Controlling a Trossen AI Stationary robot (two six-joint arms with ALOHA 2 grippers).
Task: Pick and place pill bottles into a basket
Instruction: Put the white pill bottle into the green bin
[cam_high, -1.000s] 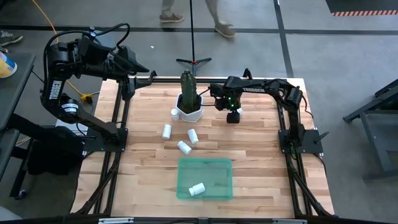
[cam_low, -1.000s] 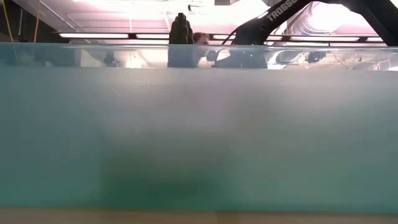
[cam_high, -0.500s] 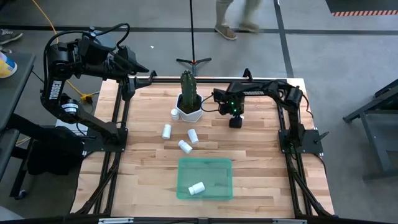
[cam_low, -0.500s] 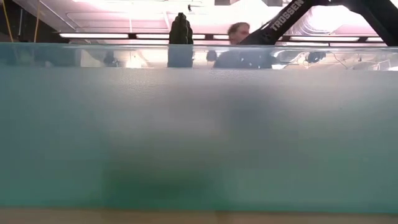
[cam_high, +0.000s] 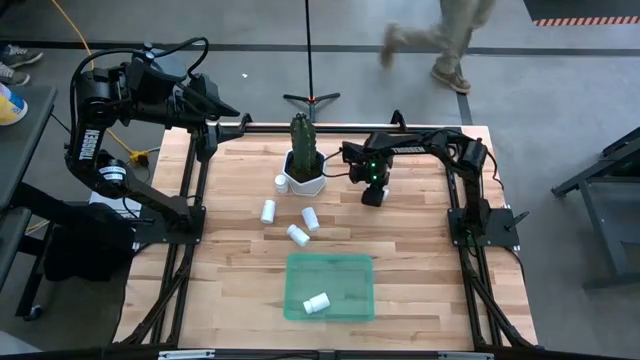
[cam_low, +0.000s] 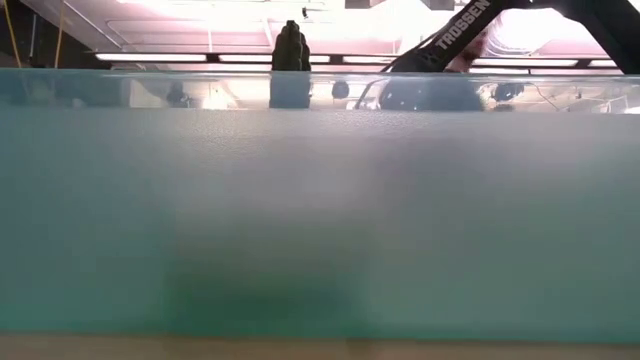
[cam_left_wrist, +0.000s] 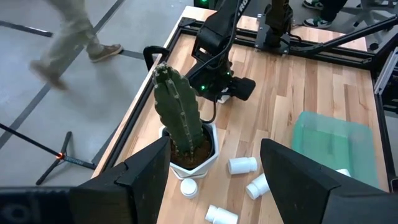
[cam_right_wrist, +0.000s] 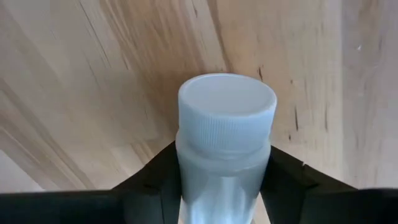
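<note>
Left end effector (cam_left_wrist: 214, 168) sits parked off the bench's far-left corner, fingers spread wide. Four pill bottles (cam_high: 268, 210) lie near the cactus pot (cam_high: 304, 176), one in the basket (cam_high: 350, 275). Right end effector (cam_high: 372, 195) grips a pill bottle (cam_right_wrist: 226, 124) beside the pot

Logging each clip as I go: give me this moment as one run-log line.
right hand: shut on pill bottle, over table right of cactus pot | left hand: open, parked back left | basket: one bottle | loose bottles: four
</note>
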